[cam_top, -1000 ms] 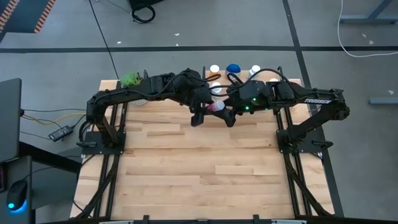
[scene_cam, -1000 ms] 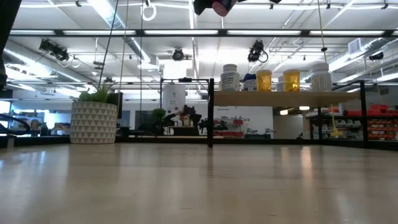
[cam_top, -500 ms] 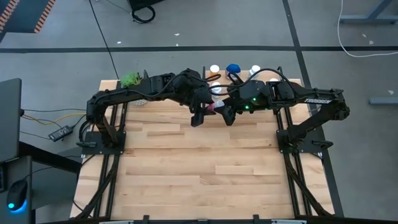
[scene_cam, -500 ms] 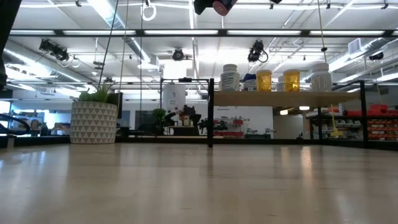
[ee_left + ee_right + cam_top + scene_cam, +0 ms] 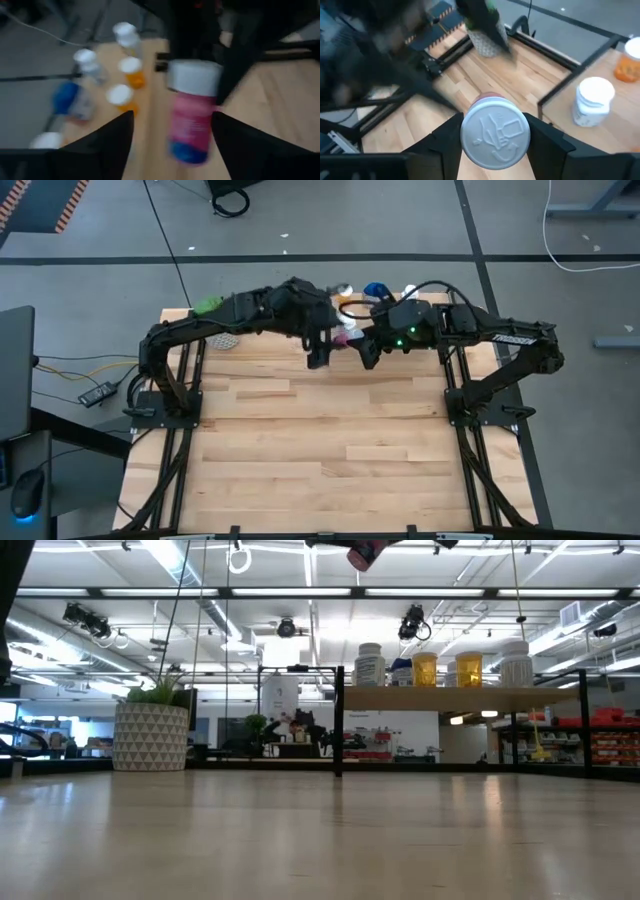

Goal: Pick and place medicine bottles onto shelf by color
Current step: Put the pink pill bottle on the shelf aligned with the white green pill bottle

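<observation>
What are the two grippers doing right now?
Left gripper: open, fingers apart on either side of the pink bottle.
Right gripper: closed on the pink bottle's cap end.

Grey concrete floor (image 5: 300, 220), ceiling strip lights (image 5: 170, 555)

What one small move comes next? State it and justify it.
Probably the left gripper should back away: its fingers stand clear of the pink bottle, which the right gripper grips by its white cap, so the right arm can carry it to the shelf.
</observation>
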{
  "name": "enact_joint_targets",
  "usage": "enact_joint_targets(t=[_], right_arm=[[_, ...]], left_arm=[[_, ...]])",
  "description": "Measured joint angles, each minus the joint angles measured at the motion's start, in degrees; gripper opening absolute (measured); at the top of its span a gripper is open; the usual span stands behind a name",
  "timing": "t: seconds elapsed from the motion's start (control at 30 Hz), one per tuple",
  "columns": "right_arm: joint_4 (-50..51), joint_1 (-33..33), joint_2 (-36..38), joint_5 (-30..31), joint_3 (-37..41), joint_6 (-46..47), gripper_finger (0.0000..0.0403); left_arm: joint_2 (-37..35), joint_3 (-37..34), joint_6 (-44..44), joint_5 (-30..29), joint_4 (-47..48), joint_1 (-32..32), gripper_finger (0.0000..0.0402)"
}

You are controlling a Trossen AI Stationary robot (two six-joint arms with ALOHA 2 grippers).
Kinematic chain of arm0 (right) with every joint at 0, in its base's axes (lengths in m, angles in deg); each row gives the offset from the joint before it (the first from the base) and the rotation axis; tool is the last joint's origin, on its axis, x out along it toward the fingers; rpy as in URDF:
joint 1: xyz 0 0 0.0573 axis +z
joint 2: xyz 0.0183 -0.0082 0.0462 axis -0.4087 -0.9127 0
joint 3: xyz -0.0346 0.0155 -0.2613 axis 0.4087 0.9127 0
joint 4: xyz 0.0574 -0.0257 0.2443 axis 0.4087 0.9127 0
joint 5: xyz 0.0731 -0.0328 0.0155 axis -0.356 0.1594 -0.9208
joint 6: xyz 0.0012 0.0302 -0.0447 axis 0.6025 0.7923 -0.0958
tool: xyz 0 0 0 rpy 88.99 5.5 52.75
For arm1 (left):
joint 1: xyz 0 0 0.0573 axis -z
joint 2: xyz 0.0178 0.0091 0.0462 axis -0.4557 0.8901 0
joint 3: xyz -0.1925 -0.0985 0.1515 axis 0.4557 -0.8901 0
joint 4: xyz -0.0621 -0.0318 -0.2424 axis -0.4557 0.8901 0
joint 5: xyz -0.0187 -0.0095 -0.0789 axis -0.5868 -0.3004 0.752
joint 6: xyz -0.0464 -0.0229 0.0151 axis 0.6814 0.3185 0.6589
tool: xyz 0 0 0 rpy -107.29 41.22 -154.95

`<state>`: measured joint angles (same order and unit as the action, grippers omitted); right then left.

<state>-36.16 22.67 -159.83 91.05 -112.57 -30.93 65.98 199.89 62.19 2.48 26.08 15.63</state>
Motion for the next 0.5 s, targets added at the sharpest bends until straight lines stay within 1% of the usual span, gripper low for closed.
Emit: enact_joint_targets(t=[0.07, 0.13, 0.23, 0.37, 0.5], right_arm=[[1.9, -1.6, 0.2, -0.6, -1.0, -0.2, 0.0188], [5.4, -3.8, 0.4, -0.7, -2.8, -0.2, 0.0189], [15.5, -7.8, 0.5, 0.5, -5.9, -0.1, 0.0189], [23.4, -13.4, 0.7, 2.9, -7.8, 0.3, 0.0189], [27.7, -19.8, 0.9, 3.8, -8.6, 2.9, 0.0189]], left_arm=[[-0.3, 2.3, -0.5, -1.3, 2.0, -1.0, 0.0288], [-0.4, 4.8, -0.5, -2.3, 6.2, -2.2, 0.0303], [-0.4, 7.7, 0.6, -5.3, 11.3, -3.6, 0.0316], [-0.3, 12.1, 3.6, -7.0, 17.6, -5.3, 0.0319], [-0.4, 14.9, 4.1, -7.1, 19.3, -5.5, 0.031]])
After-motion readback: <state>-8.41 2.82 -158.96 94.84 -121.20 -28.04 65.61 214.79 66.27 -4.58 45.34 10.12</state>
